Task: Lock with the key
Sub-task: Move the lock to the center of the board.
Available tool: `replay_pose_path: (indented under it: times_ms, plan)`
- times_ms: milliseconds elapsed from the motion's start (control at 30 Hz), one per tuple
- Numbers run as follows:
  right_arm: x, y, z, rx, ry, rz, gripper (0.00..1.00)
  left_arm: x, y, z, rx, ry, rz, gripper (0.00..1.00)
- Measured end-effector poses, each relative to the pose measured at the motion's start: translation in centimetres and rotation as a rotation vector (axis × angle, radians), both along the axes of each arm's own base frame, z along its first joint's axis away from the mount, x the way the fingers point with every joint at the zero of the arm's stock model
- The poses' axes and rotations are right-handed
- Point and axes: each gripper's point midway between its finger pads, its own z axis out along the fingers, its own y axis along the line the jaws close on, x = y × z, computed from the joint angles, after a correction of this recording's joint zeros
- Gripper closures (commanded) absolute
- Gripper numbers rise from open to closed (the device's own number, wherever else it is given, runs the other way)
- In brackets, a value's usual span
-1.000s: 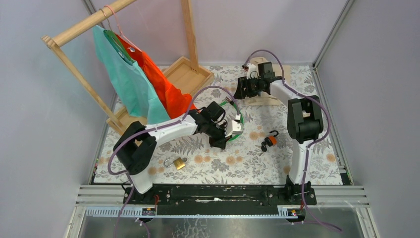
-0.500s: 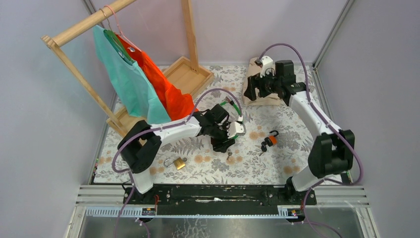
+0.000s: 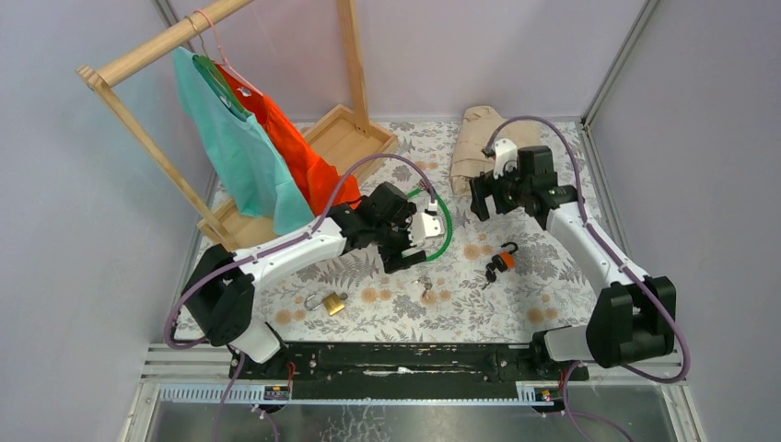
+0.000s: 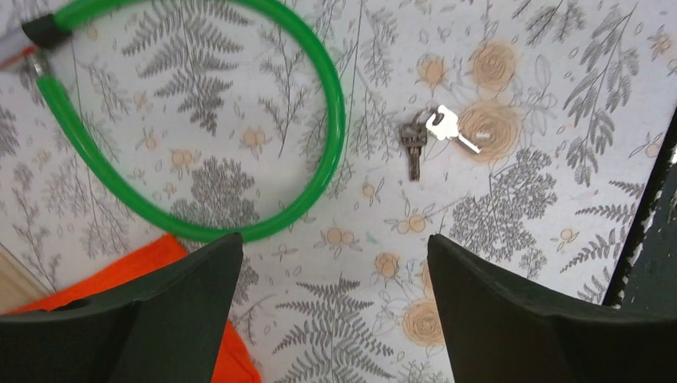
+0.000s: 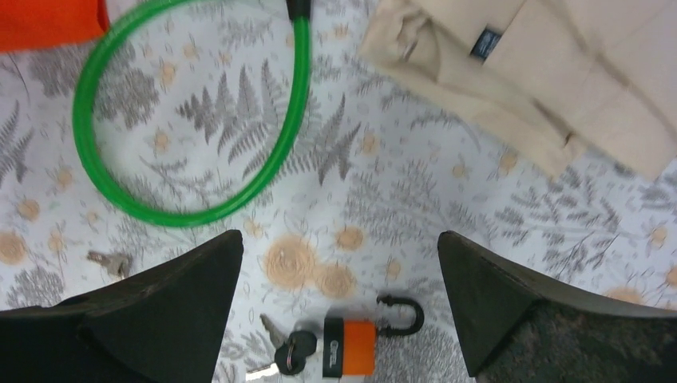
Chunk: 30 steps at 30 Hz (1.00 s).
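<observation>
A green cable lock (image 4: pixel 323 120) lies looped on the floral table. Two small keys (image 4: pixel 423 137) on a ring rest just beyond it; from above the keys (image 3: pixel 425 291) sit in front of my left gripper (image 3: pixel 408 251). That left gripper (image 4: pixel 334 239) hovers open over bare cloth, holding nothing. An orange padlock (image 5: pixel 349 345) with a black shackle and its own key bunch (image 5: pixel 289 353) lies below my right gripper (image 5: pixel 339 235), which is open and empty. From above, the orange padlock (image 3: pixel 503 261) is nearer than the right gripper (image 3: pixel 479 198).
A brass padlock (image 3: pixel 328 302) lies near the front left. A folded beige garment (image 5: pixel 559 72) sits at the back right. A wooden rack (image 3: pixel 350 138) with teal and orange clothes (image 3: pixel 304 166) stands at the back left; orange cloth (image 4: pixel 120 275) reaches toward the left fingers.
My left gripper has opened and drawn back to the left; the small keys now lie on the table. My right arm swung off the beige garment to the right and opened wider.
</observation>
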Motion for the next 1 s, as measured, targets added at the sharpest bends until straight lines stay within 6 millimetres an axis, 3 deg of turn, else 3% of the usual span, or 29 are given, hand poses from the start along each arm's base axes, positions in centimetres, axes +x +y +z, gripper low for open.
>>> replay_pose_path:
  times_ms: [167, 400, 567, 767, 1000]
  plan:
    - [-2.5, -0.8, -2.2, -0.031, 0.031, 0.006, 0.01, -0.8, 2.9, -1.3, 0.092, 0.048, 0.039, 0.09]
    - [-2.6, -1.0, -1.6, -0.042, -0.005, 0.015, 0.01, -5.7, 9.5, -4.9, 0.280, 0.156, 0.065, 0.10]
    - [-3.0, -0.8, -1.5, -0.027, -0.016, 0.036, 0.01, -7.8, 13.2, -6.6, 0.373, 0.199, 0.099, 0.10]
    - [-3.0, -1.0, -1.5, -0.018, -0.024, 0.037, 0.01, -9.1, 16.3, -8.0, 0.424, 0.225, 0.136, 0.10]
    - [-3.1, -1.5, -1.6, 0.001, -0.017, 0.029, 0.01, -9.9, 17.9, -9.2, 0.456, 0.254, 0.138, 0.11]
